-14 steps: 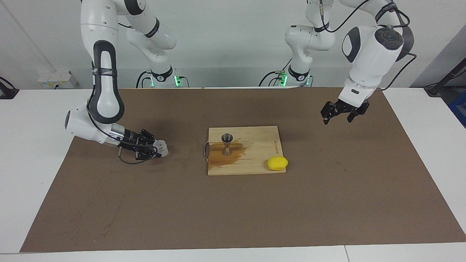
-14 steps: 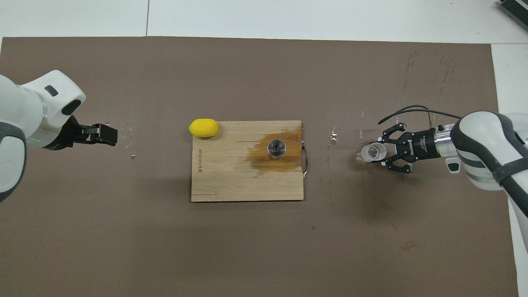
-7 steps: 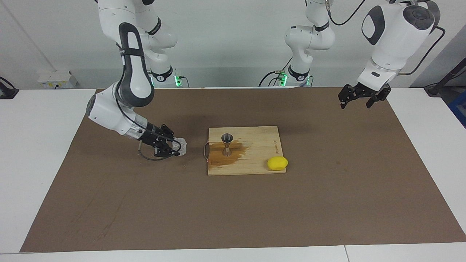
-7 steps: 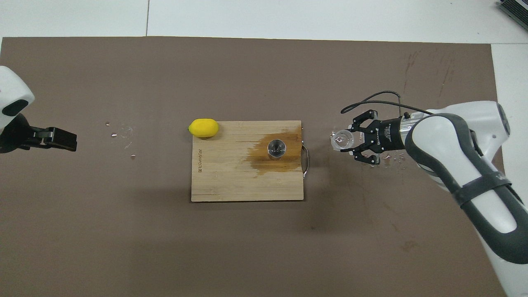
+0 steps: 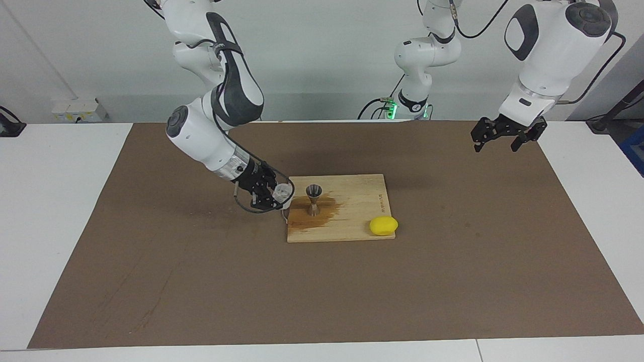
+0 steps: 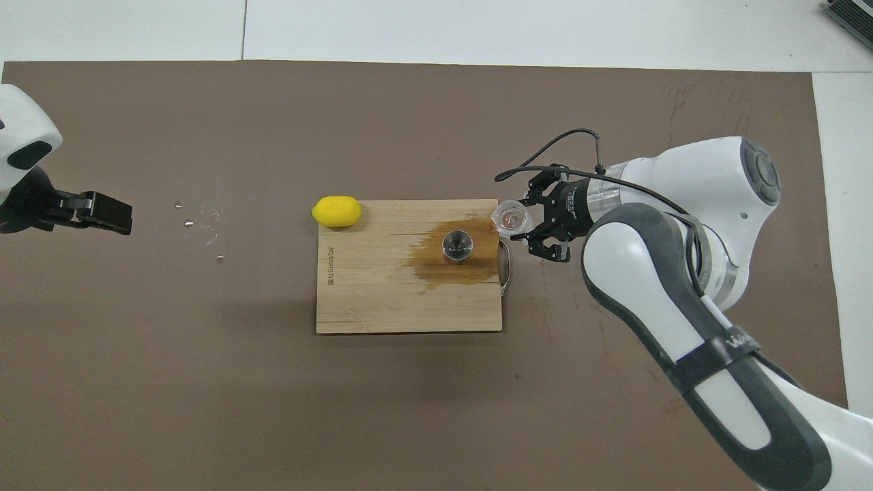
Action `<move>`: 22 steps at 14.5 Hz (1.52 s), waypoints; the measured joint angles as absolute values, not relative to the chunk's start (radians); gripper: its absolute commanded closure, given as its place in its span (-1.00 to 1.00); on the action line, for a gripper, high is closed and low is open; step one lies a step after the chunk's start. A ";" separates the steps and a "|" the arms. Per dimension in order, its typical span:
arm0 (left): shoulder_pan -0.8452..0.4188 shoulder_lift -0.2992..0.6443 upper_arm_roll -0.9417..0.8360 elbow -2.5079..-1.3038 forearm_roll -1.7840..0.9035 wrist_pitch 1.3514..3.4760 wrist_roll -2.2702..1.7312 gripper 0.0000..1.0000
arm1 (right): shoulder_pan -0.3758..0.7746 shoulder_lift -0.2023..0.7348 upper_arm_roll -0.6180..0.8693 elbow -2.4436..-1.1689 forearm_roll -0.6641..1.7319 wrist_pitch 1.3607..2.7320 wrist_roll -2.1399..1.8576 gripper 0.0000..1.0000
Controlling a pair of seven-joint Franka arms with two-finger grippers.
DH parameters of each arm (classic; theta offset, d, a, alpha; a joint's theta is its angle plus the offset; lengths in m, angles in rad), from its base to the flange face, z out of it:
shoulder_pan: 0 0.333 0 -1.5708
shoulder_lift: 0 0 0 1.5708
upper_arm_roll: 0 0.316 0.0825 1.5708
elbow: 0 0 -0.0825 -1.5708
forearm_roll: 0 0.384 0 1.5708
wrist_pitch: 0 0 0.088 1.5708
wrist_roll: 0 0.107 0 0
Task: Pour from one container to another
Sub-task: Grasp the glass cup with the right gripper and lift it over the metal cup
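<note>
My right gripper is shut on the small clear cup. It holds the cup roughly upright, just above the handle edge of the wooden board. The steel hourglass jigger stands upright on the board beside the cup, in a brown wet stain. The cup and the jigger are a short gap apart. My left gripper hangs open and empty above the mat toward the left arm's end of the table, where that arm waits.
A yellow lemon lies on the board's corner farthest from the robots, toward the left arm's end. A brown mat covers the table. A few water droplets lie on it near the left gripper.
The right arm has carried the cup across the mat from the right arm's end to the board's handle edge and lifted it. The left gripper rose and drew back toward its own end.
</note>
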State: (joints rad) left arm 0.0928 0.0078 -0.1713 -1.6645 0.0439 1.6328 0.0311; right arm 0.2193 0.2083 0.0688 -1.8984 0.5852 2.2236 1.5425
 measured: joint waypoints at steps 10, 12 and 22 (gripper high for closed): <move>0.060 -0.024 -0.138 -1.635 -0.005 1.574 0.015 -1.00 | 0.345 0.208 0.069 -1.855 0.263 2.230 1.723 1.00; 0.060 -0.031 -0.138 -1.632 -0.006 1.573 0.015 -1.00 | 0.374 0.209 0.069 -1.855 0.191 2.241 1.746 1.00; 0.057 -0.055 -0.141 -1.629 -0.032 1.556 0.003 -1.00 | 0.439 0.209 0.069 -1.850 -0.110 2.241 1.781 1.00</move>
